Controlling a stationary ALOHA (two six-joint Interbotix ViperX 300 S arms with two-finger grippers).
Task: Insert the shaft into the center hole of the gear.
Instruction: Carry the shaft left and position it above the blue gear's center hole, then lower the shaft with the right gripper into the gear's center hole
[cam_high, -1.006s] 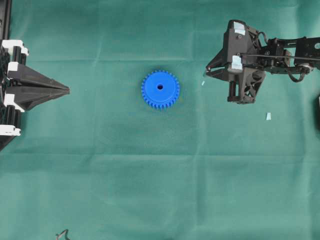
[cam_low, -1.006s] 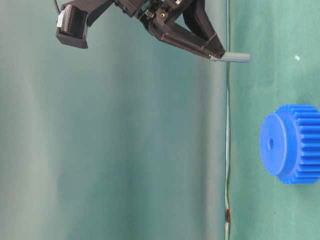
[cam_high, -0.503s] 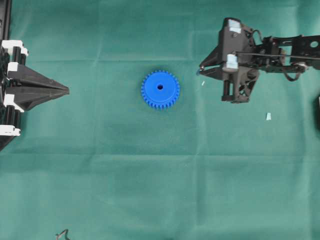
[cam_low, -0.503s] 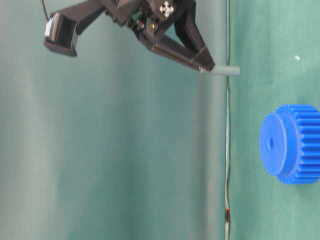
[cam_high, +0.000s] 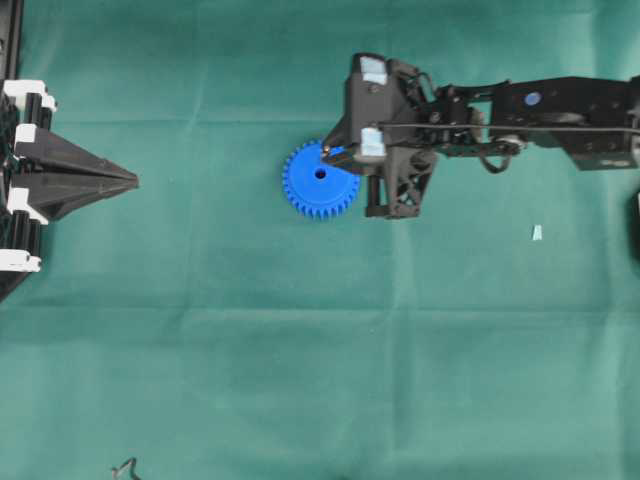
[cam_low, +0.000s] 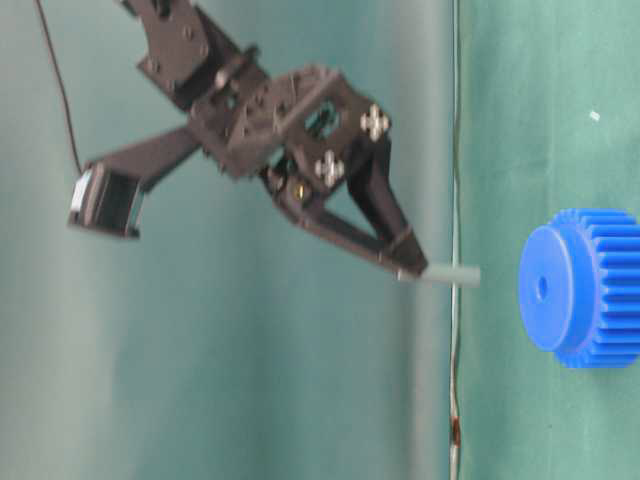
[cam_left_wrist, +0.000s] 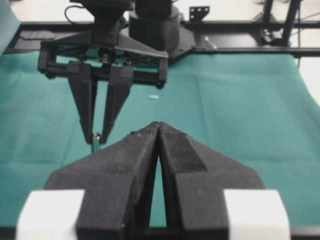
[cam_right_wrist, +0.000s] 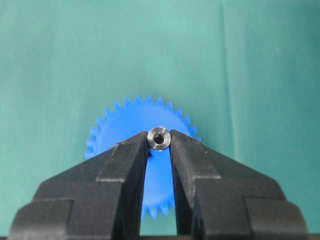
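Observation:
The blue gear (cam_high: 318, 190) lies flat on the green cloth, its center hole (cam_high: 320, 173) facing up. My right gripper (cam_high: 327, 153) hovers roughly over the gear's center, shut on the shaft (cam_low: 448, 275), a short silvery pin. In the table-level view the shaft points at the gear (cam_low: 582, 288) with a clear gap, a little off the line of the center hole (cam_low: 542, 287). The right wrist view shows the shaft's end (cam_right_wrist: 159, 138) pinched between the fingertips, the gear (cam_right_wrist: 125, 127) below. My left gripper (cam_high: 134, 181) rests shut and empty at the left edge.
A small pale scrap (cam_high: 536, 233) lies on the cloth right of the gear. A dark cable end (cam_high: 125, 467) pokes in at the bottom left. From the left wrist view, the right gripper (cam_left_wrist: 98, 134) hangs ahead of my left gripper (cam_left_wrist: 159, 125).
My right gripper has carried the shaft leftward from well right of the gear to above it, and slightly higher. The left arm and the gear have not moved.

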